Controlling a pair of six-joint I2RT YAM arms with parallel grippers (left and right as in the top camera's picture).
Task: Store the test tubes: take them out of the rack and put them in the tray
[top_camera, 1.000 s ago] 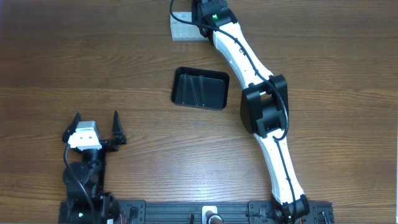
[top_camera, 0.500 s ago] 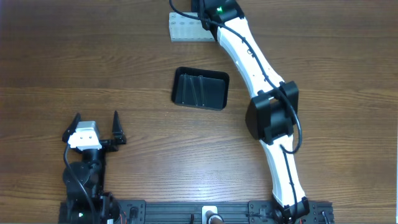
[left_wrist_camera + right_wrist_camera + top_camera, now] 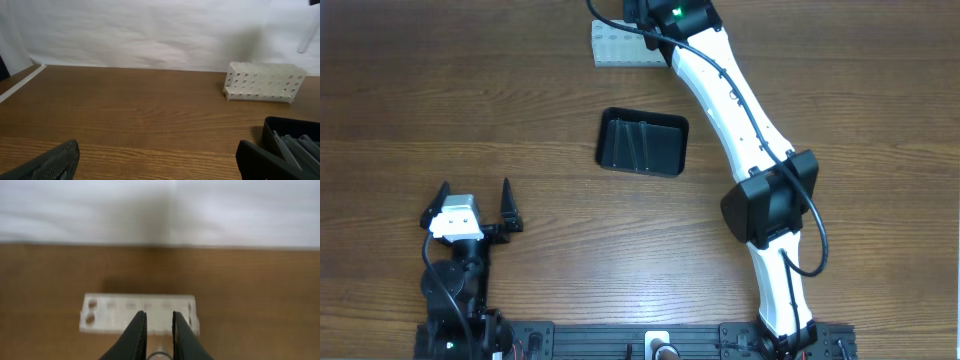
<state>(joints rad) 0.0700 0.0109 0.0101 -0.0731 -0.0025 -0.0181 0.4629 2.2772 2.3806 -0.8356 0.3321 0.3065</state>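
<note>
Top view: left jaws open, tray (image 3: 601,140) holding tubes (image 3: 638,145) on the worktop (image 3: 470,80), right arm (image 3: 730,100) at the rack (image 3: 620,47); left wrist view: 1 tube (image 3: 305,40) hangs tilted above the rack; right wrist view: right jaws grip it, so a loose pinch could drop it.

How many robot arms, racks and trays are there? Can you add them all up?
Robot arms: 2, the left arm and the right arm
White rack: 1
Black tray: 1
Total: 4
The clear test tubes lying in the tray are too hard to tell apart, so they are not counted.
</note>
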